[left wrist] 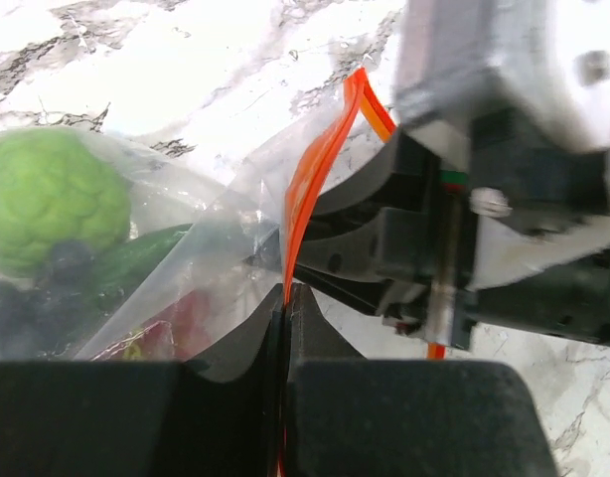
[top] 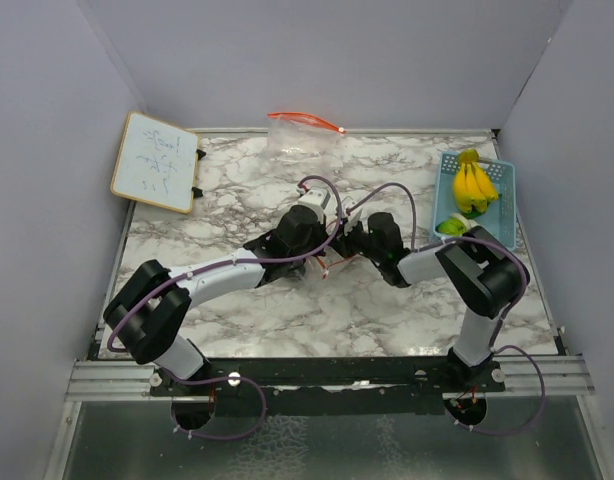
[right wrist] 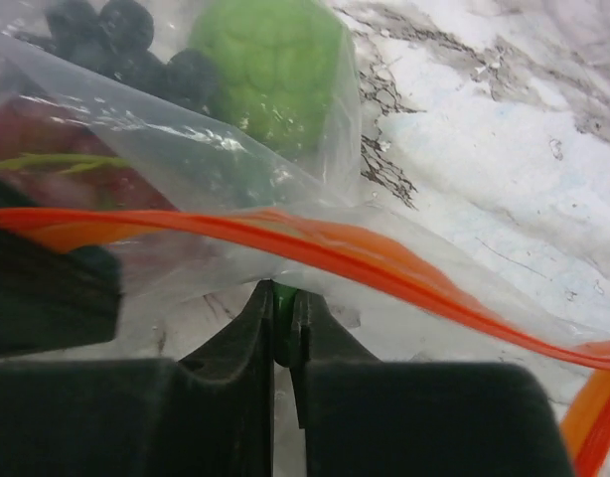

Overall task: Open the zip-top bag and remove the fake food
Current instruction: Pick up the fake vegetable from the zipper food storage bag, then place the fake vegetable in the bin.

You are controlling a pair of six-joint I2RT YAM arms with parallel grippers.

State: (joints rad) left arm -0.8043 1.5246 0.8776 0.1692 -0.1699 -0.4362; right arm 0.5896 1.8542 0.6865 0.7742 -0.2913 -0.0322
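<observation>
The clear zip-top bag (left wrist: 221, 224) with an orange zip strip (right wrist: 384, 260) is held by my left gripper at mid-table. My left gripper (left wrist: 287, 290) is shut on the zip strip. My right gripper (right wrist: 282, 288) is shut inside the bag, with a sliver of green between its jaws. Inside the bag lie a round lime-green fruit (right wrist: 270, 60), dark grapes (right wrist: 116, 40), a green bean-like piece (left wrist: 146, 253) and something red (right wrist: 47, 149). From above, the arms hide most of the bag.
A light-blue basket (top: 505, 200) at the right edge holds a yellow banana bunch (top: 472, 185) and a green piece (top: 450, 227). A second clear bag with a red zip (top: 302, 130) lies at the back. A small whiteboard (top: 157, 162) leans at the back left.
</observation>
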